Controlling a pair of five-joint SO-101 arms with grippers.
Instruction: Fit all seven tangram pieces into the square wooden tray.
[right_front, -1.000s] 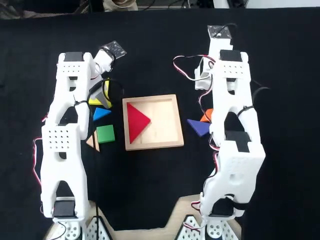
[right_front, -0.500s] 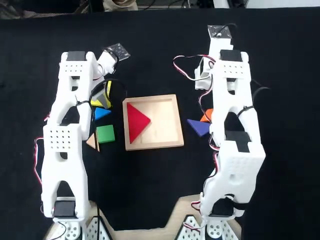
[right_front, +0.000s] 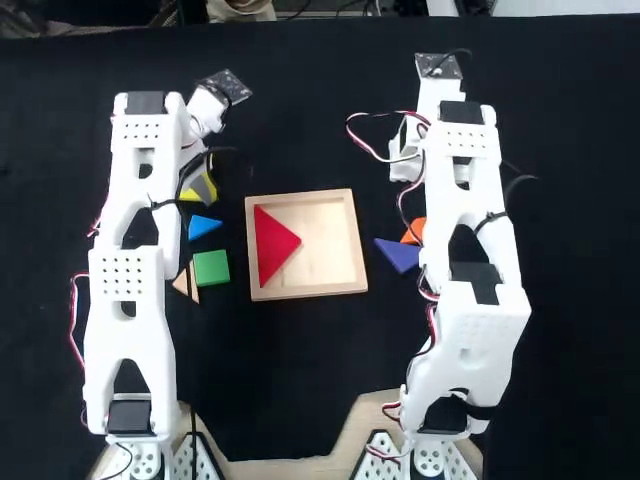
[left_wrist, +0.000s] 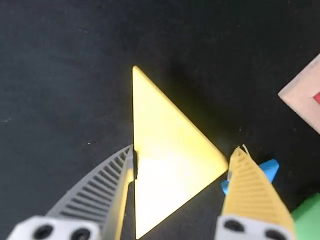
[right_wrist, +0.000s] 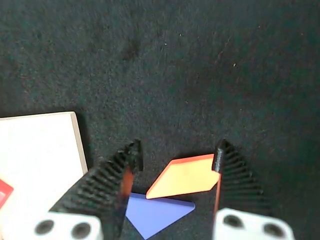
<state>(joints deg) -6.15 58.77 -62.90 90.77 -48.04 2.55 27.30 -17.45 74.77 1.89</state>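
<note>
The square wooden tray (right_front: 306, 291) lies mid-table with a red triangle (right_front: 272, 243) in its left half. My left gripper (left_wrist: 185, 150) is shut on the big yellow triangle (left_wrist: 165, 165), one finger against each side; from above, this triangle (right_front: 197, 188) sits left of the tray's far corner. A small blue triangle (right_front: 203, 226), a green square (right_front: 211, 268) and a tan triangle (right_front: 186, 284) lie left of the tray. My right gripper (right_wrist: 178, 146) is open and straddles an orange parallelogram (right_wrist: 185, 176), with a purple triangle (right_wrist: 155, 212) beside it, right of the tray.
Black cloth covers the table. Both white arms stretch from the near edge alongside the tray. Red and white cables (right_front: 375, 128) loop near the right arm's far end. The tray's right half (right_front: 325, 240) is bare wood.
The left arm's far end has shifted left and away from the tray, and the yellow triangle has moved slightly with it. The right arm has kept still.
</note>
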